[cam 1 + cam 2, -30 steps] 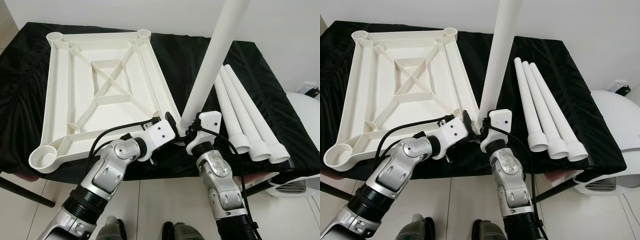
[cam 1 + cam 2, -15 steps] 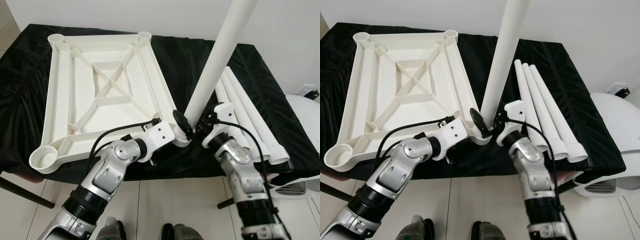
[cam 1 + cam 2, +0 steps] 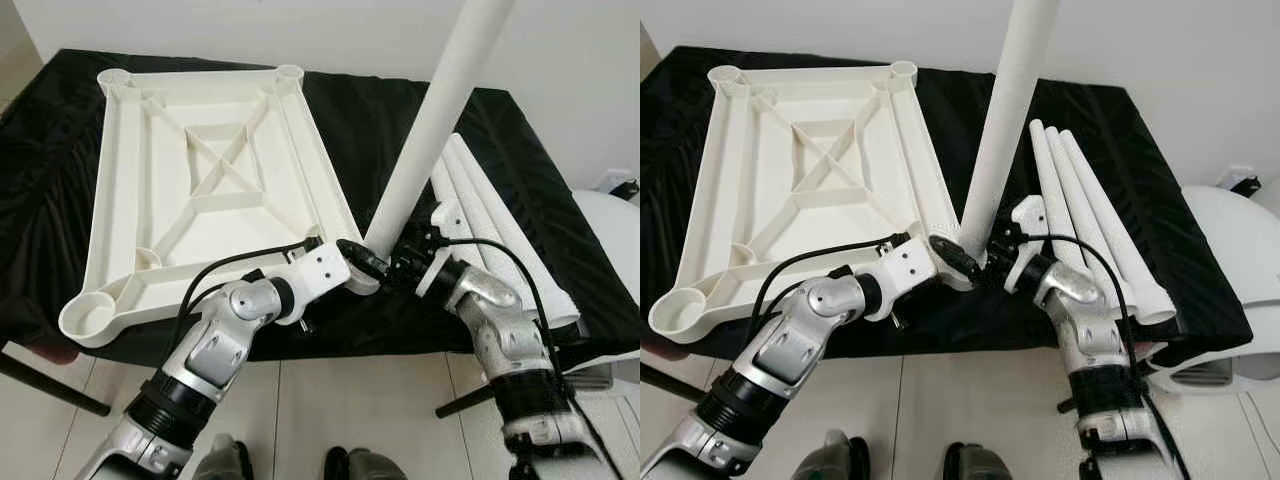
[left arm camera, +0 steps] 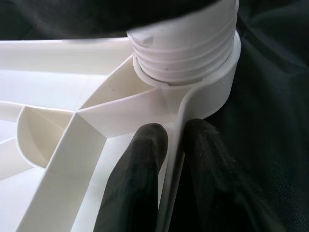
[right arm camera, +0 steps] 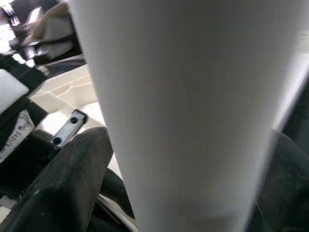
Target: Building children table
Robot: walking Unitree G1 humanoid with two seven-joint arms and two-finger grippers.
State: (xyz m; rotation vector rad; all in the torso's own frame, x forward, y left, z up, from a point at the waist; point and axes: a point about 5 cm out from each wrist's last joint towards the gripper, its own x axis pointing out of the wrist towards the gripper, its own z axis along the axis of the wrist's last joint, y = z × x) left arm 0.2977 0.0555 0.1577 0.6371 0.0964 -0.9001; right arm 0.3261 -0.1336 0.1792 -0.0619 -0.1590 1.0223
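At lower centre, the left end effector [image 3: 324, 274] pinches the upturned table frame [image 3: 190, 190] rim beside its corner socket [image 4: 212, 92]; the right end effector [image 3: 405, 262] clamps the upright leg [image 3: 430, 130] (threads partly seated). Tilting could cross-thread it. Three spare legs [image 3: 1085, 230] crowd the right of the black-draped tabletop [image 3: 1140, 140].

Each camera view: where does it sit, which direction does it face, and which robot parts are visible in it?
Left and right eye views: on the head, looking down at the tabletop frame; both arms show.
Left wrist view: on the left wrist, facing the corner socket; left gripper pinches the frame's rim.
Right wrist view: on the right wrist, facing the upright leg; right gripper clasps it.
Shared: the upright leg.
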